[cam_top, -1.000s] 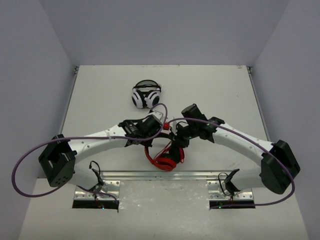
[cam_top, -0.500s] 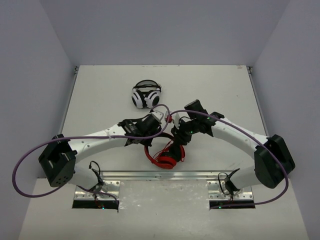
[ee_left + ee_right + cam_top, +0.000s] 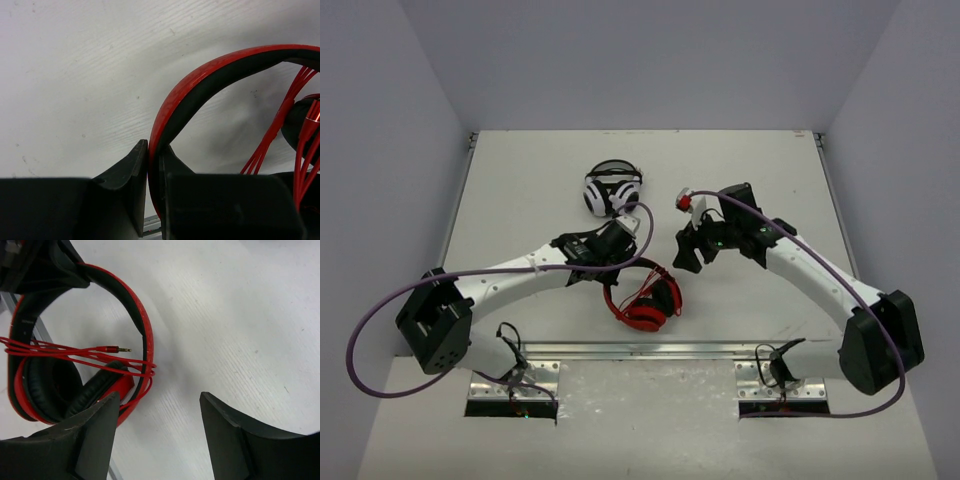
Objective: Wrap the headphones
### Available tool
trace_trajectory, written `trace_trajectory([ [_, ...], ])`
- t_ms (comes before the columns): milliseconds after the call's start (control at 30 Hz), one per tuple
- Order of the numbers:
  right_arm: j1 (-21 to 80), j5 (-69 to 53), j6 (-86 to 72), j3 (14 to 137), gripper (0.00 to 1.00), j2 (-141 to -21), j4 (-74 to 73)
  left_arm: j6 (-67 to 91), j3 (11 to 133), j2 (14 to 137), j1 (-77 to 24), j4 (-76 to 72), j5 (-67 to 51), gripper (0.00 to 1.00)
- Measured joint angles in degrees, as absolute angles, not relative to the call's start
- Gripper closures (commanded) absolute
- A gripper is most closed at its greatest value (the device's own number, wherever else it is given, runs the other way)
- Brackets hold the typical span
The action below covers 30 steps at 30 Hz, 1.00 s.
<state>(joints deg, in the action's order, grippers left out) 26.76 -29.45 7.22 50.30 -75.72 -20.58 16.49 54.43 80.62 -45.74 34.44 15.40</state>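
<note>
The red headphones (image 3: pixel 645 298) with black pads lie near the table's front middle. Their thin red cable (image 3: pixel 90 356) runs in several loops across the headband, and its plug (image 3: pixel 114 349) lies free inside the band. My left gripper (image 3: pixel 154 157) is shut on the red and black headband (image 3: pixel 200 82); in the top view it (image 3: pixel 616 262) sits at the band's upper left. My right gripper (image 3: pixel 160 402) stands open over bare table, just right of the headphones (image 3: pixel 60 375), holding nothing. From above it (image 3: pixel 688 248) is up and right of them.
White-and-black headphones (image 3: pixel 612 190) lie at the back middle of the table. A metal rail (image 3: pixel 640 350) runs along the near edge. Purple arm cables loop over both arms. Grey walls enclose the table on the left, right and back.
My right gripper has opened, let go of the cable and pulled back up and to the right, away from the headphones. The left gripper still grips the headband.
</note>
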Motion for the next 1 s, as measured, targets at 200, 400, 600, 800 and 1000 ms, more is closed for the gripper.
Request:
trace_trajectory([
  [200,26.74,-29.23,0.16,52.23,0.3,-73.3,-19.77,15.73,54.43,80.75,-45.6,34.76,15.33,1.0],
  [400,26.74,-25.87,-5.15,53.01,0.29,-68.03,-20.38,9.58,54.43,80.79,-43.97,31.51,11.0,1.0],
  [600,26.74,-25.08,-7.81,50.61,0.28,-59.94,-21.5,-3.03,54.37,81.62,-37.82,25.52,3.49,1.0],
  [800,26.74,-26.28,-9.13,46.5,0.27,-51.07,-23.35,-17.32,55.68,84.73,-36.53,26.09,-4.62,1.0],
  [1000,26.76,-30.24,-10.35,41.58,0.27,-44.75,-24.56,-26.96,65.78,93.65,-30.52,32.1,-14.24,0.98],
])
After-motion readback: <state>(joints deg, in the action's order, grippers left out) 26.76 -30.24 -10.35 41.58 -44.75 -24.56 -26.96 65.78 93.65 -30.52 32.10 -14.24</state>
